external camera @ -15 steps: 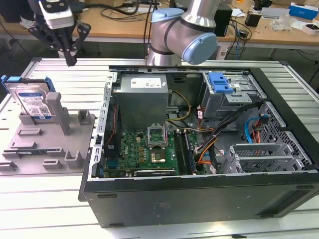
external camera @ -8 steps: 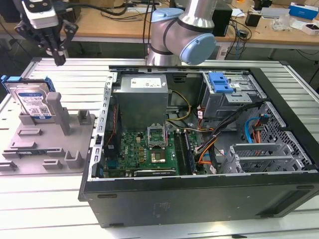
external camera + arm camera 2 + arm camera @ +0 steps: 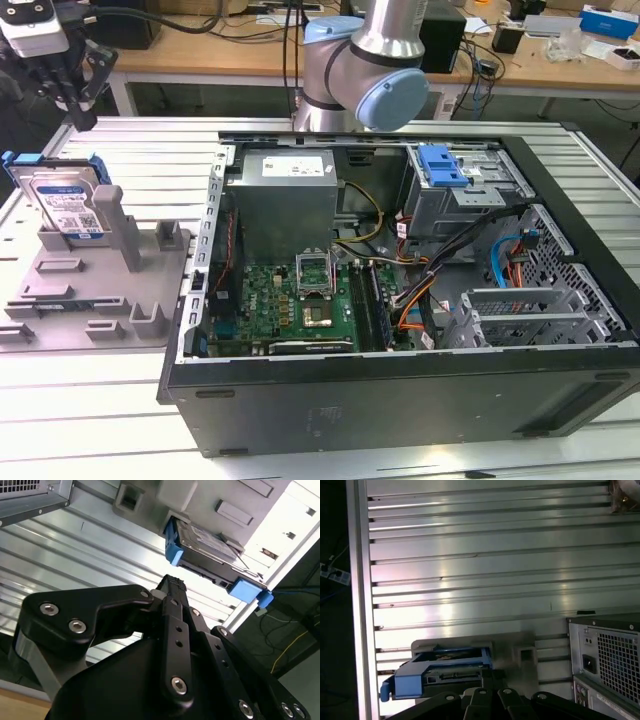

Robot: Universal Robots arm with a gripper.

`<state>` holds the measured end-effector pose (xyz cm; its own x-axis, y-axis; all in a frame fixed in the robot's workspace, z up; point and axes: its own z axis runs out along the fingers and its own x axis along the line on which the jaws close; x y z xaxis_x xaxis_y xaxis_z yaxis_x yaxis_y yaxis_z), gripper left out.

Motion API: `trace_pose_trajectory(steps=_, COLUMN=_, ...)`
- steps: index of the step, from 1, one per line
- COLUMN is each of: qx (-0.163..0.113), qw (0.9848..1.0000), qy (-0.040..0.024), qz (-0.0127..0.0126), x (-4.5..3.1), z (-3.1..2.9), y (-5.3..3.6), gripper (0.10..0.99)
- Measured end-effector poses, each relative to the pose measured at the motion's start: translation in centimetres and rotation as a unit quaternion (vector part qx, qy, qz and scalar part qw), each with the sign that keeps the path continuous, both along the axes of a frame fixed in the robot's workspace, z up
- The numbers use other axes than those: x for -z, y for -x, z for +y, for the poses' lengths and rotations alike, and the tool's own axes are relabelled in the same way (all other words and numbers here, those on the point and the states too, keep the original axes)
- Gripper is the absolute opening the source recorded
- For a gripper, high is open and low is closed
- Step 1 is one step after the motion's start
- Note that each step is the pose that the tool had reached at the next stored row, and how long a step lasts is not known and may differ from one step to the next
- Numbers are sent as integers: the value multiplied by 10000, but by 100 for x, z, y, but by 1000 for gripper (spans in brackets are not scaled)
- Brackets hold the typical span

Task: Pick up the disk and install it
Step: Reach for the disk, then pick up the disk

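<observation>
I see a silver disk [image 3: 73, 205] with a white-and-blue label and blue frame, a grey fixture [image 3: 100, 292], and a green motherboard [image 3: 285, 295].

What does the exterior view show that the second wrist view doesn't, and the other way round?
Exterior view: the inside of the computer case, its green circuit board, and the label face of the disk. Second wrist view: the disk's narrow edge from close by. Both: the disk standing in the grey fixture, with the claw near but not touching it.
</observation>
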<state>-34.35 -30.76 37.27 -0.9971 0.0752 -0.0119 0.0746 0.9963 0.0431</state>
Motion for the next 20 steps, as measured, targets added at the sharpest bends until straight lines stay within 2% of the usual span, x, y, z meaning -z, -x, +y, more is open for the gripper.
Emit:
trace_pose_trajectory(steps=15, qx=-17, qw=10000, qy=0, qz=8, x=-1, z=0, y=1, gripper=106)
trace_pose_trajectory(steps=18, qx=-153, qw=9999, qy=2, qz=8, x=0, z=1, y=1, gripper=106)
trace_pose_trajectory(steps=20, qx=-416, qw=9991, qy=4, qz=8, x=4, z=2, y=1, gripper=106)
